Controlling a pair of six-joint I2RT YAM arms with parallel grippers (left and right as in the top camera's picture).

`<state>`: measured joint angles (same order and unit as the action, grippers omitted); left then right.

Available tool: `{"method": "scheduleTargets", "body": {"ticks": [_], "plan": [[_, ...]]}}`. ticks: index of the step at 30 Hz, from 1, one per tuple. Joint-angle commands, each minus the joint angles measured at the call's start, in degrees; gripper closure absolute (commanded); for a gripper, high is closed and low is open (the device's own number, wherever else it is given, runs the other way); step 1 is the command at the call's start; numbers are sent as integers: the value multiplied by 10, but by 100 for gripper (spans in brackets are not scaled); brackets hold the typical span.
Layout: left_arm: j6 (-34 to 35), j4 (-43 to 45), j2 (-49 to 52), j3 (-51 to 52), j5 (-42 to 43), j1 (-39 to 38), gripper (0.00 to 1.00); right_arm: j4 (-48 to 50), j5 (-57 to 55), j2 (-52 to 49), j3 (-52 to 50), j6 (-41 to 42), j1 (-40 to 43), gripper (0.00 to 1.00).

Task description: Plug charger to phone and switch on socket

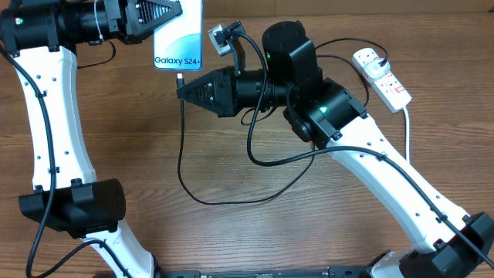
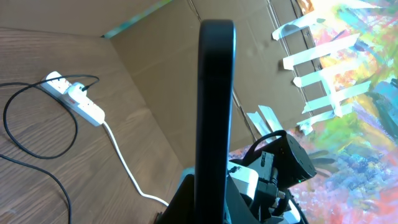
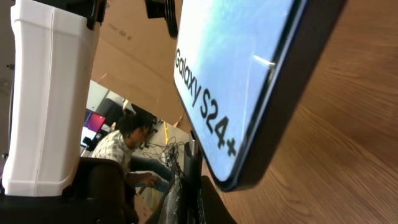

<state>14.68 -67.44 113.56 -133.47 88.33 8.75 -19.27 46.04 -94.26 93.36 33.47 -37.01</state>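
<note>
Nearest the robot's base, the black charger (image 1: 202,193) loops across the wooden bench (image 1: 270,232), and its thin cable rises to a small connector tip pinched in the clenched right end effector (image 1: 181,86), just below the phone's lower edge. Beyond that, the phone (image 1: 178,35) with its light blue screen and "Galaxy S24+" text is held off the bench by the left end effector (image 1: 166,11), which is clamped on its upper part. Farthest to the right, the white socket (image 1: 382,76) lies flat on the bench with the charger's white plug in it.
</note>
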Motion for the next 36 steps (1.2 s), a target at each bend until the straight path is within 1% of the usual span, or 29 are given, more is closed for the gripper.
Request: {"method": "scheduleTargets", "body": {"ticks": [1,16,36], "plan": [[4,4,-4,-4,23,3,96,5,6,0,0,2,-5,96],[8,4,-4,-4,23,3,96,10,-6,-1,0,3,-5,96],[12,0,-4,-4,23,2,96,26,-24,-1,0,28,-4,96]]}}
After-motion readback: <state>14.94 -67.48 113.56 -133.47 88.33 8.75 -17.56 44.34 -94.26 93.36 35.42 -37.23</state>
